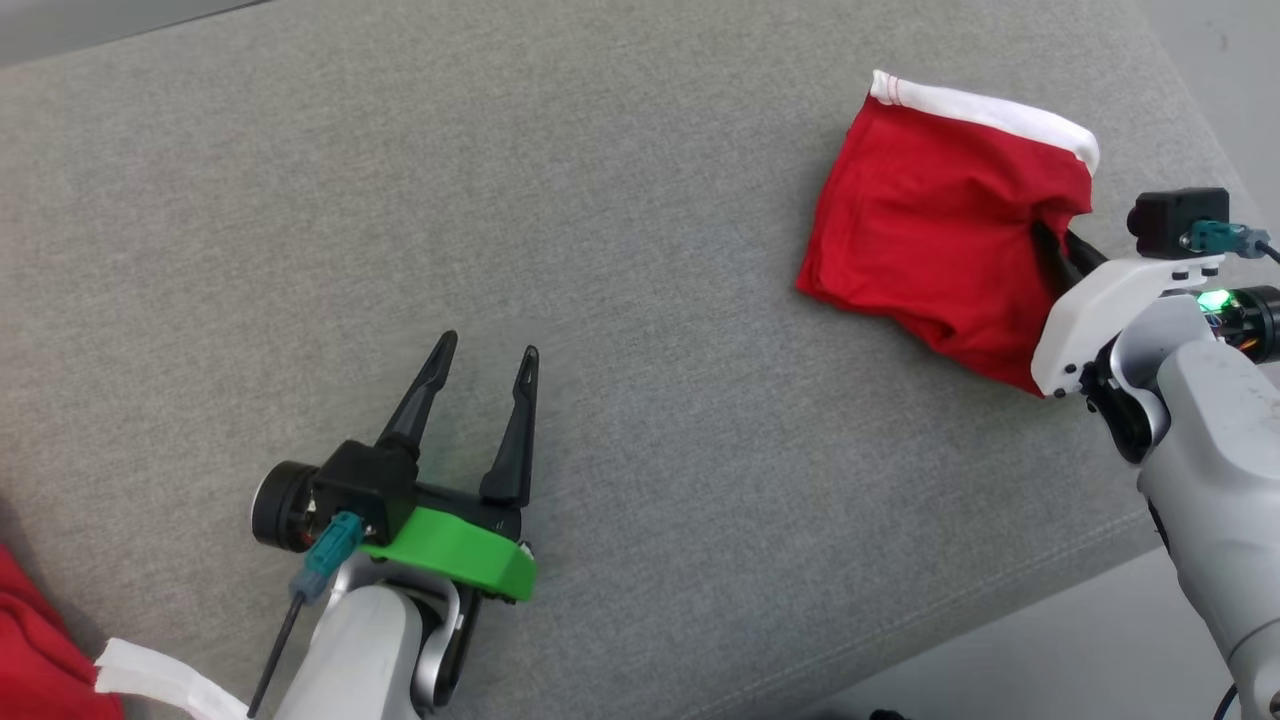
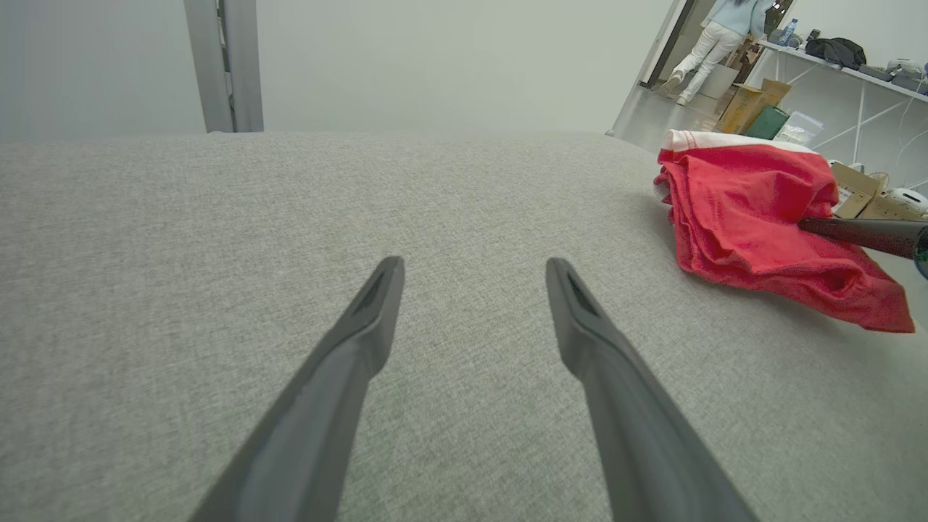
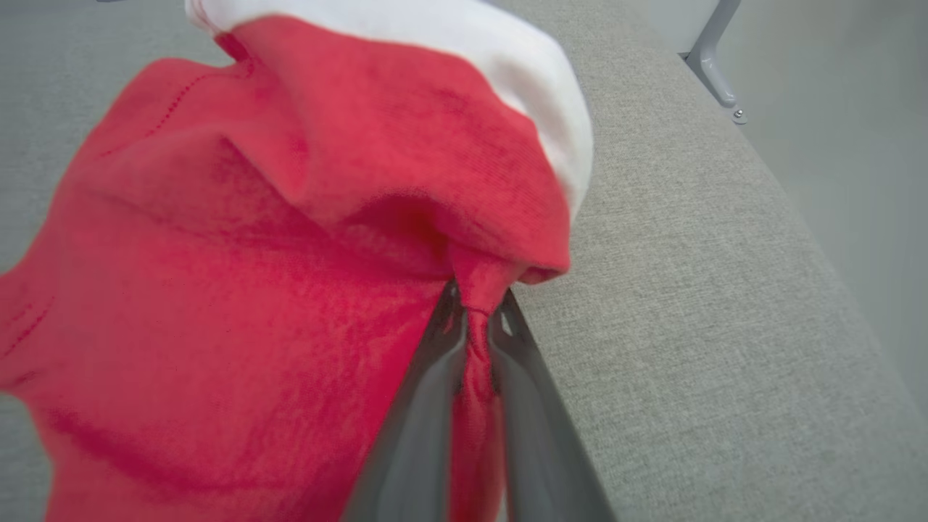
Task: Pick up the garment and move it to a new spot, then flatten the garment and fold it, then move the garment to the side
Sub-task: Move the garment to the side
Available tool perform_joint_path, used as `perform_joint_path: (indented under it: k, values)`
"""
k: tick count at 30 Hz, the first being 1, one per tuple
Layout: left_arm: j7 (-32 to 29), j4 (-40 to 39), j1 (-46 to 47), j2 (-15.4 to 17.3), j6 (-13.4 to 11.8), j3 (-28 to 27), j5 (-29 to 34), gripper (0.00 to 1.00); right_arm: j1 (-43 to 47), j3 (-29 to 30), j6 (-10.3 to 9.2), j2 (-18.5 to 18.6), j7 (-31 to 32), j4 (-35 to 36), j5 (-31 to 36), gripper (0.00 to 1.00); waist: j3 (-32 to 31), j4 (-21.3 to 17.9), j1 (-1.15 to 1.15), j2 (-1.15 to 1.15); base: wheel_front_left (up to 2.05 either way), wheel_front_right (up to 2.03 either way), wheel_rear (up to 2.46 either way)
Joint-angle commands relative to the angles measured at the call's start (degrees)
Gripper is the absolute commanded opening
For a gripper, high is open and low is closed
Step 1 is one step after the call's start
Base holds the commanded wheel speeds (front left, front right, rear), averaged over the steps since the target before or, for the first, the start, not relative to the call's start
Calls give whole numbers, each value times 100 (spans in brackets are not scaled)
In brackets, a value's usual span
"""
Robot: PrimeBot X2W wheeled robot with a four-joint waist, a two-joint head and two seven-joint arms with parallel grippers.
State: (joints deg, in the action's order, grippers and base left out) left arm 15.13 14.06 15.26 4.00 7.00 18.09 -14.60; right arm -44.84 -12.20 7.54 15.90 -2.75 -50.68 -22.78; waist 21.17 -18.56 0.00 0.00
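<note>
The garment [image 1: 930, 220] is red with a white band, folded into a small bundle at the right of the grey padded surface [image 1: 600, 250]. My right gripper [image 1: 1048, 240] is shut on a pinch of its red cloth at the bundle's right side. The right wrist view shows the two fingers squeezing the garment [image 3: 290, 290] at their tips, right gripper [image 3: 475, 301]. My left gripper [image 1: 488, 352] stands open over bare surface at the lower left, well apart from the bundle. Its open fingers, left gripper [image 2: 475, 279], hold nothing, with the garment [image 2: 754, 217] off to the right.
Another red cloth with a white strip [image 1: 60, 660] lies at the lower left corner. The padded surface ends close to the right of the bundle, at an edge [image 3: 761, 167]. A person [image 2: 714, 36] and shelves with boxes [image 2: 754, 101] are in the background.
</note>
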Motion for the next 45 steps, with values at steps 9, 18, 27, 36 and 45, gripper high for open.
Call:
perform_joint_path:
  k: [9,18,27,36,45]
  values:
    - [2,-200,169,82,17,98,-58,100,-588,-75,-10,369,17,-235,-19,0,360,317,0,0,0,0,0]
    - [0,-414,265,171,-53,95,-1,100,-1445,-164,-10,1377,220,-469,105,0,792,958,0,0,0,0,0]
    - [-12,-568,311,191,-125,123,-6,100,-2012,45,-10,1794,-67,-1024,429,36,1042,1233,0,0,0,0,0]
    - [-5,-508,346,134,-150,108,-111,100,-2244,275,-10,1615,-826,-1415,1014,100,939,1179,0,0,0,0,0]
    - [0,-366,385,109,-120,-64,-147,100,-1994,182,-10,1125,-1119,-1254,1179,100,414,1126,0,0,0,0,0]
